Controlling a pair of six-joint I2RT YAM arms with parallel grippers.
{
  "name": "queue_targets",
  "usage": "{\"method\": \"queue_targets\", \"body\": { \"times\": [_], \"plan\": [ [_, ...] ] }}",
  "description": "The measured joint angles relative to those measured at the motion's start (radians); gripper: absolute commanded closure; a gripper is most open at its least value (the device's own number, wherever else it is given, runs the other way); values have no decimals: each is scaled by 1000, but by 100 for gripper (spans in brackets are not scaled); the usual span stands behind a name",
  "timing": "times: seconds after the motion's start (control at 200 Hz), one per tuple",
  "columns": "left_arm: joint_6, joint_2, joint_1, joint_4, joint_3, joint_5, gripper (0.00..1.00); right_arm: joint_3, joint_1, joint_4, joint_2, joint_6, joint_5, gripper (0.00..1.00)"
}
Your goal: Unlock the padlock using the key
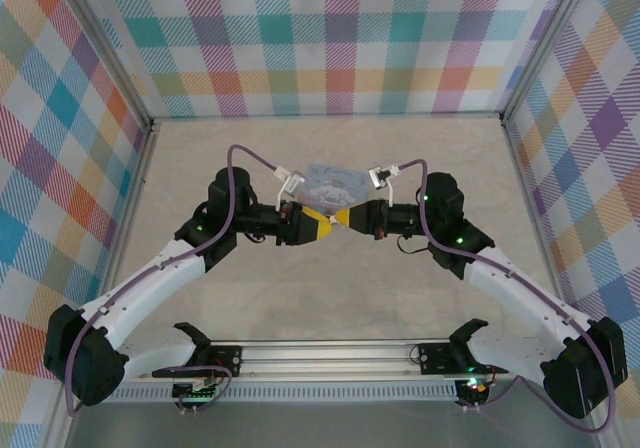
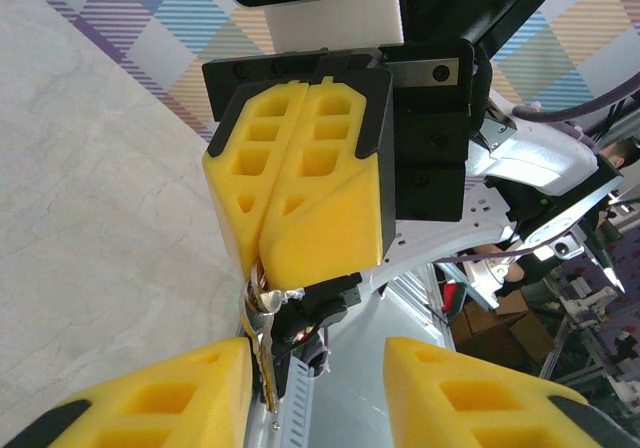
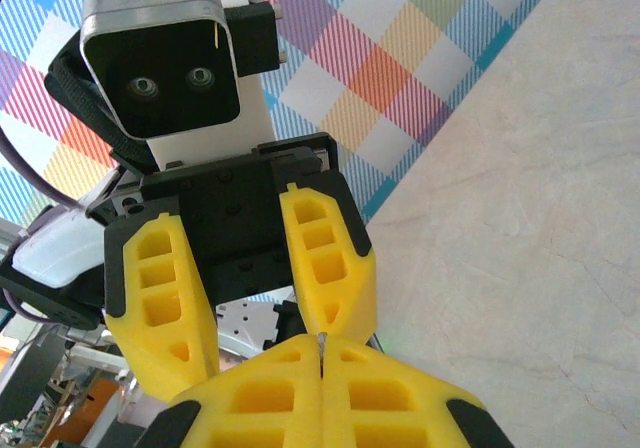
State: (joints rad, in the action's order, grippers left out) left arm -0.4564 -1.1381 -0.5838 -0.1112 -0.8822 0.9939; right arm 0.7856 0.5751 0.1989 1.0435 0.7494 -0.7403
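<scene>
My two grippers meet tip to tip above the middle of the table. The right gripper (image 1: 354, 216) (image 3: 321, 342) is shut on the key (image 2: 263, 333), a thin pale metal piece on a small ring that hangs below its closed yellow fingers (image 2: 300, 188). In the right wrist view only a thin metal edge of the key (image 3: 321, 344) shows in the seam between those fingers. The left gripper (image 1: 334, 220) (image 2: 318, 356) is open, and the key hangs just inside its left finger (image 2: 150, 398). The padlock is hidden from view.
A pale blue cartoon-printed box (image 1: 335, 180) lies on the table just behind the grippers. The table surface (image 1: 330, 298) is beige stone-patterned, closed in by checked walls (image 1: 330, 38). A metal rail (image 1: 330, 353) with both arm bases runs along the near edge.
</scene>
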Motion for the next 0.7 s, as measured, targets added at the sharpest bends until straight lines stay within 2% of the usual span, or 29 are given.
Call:
{"method": "queue_targets", "body": {
  "times": [0.14,0.305,0.41,0.53,0.635,0.7],
  "plan": [
    [0,0,0,0,8,0,63,-23,-1,40,0,26,11,100],
    [2,0,0,1,13,-9,83,-34,-5,76,0,51,18,100],
    [1,-1,3,3,14,-12,100,-34,-6,99,-3,59,18,100],
    [-2,-2,5,3,15,-16,100,-38,-6,104,-11,58,22,100],
    [9,-4,5,14,14,-19,100,-39,-8,78,-16,48,22,68],
    [27,-7,5,41,13,-19,100,-38,-14,35,-24,21,23,57]
  ]
}}
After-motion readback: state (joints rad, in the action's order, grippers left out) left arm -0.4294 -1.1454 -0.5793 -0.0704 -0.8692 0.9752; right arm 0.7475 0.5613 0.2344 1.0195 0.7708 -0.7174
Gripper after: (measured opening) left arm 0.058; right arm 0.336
